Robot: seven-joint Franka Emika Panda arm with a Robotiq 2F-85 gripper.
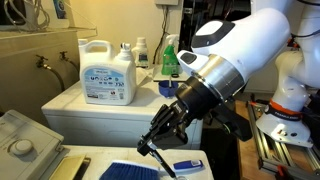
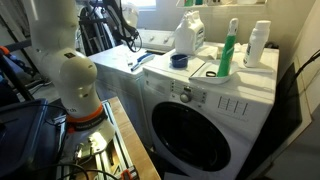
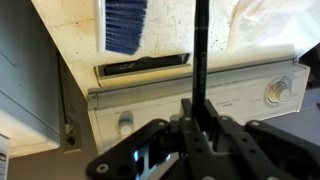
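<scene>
My gripper (image 3: 200, 108) is shut on a thin black handle (image 3: 201, 50), which runs straight out from between the fingers. In an exterior view the gripper (image 1: 152, 143) hangs low over the white top of a machine (image 1: 75, 165), with the black handle (image 1: 165, 162) slanting down from it. A brush head with blue bristles (image 3: 125, 25) lies on that white top, beside the handle; the same blue bristles (image 1: 130, 171) show under the gripper. The black handle is separate from the brush. The brush's own blue grip lies just beyond the handle's tip.
The control panel below the gripper has a knob and a second knob; a dark slot (image 3: 140, 66) is in the white top beside it. A white detergent jug (image 1: 107, 72), a green bottle (image 2: 229, 50) and a white bottle (image 2: 258, 42) stand on the neighbouring washer (image 2: 215, 100), which has a round door (image 2: 190, 132).
</scene>
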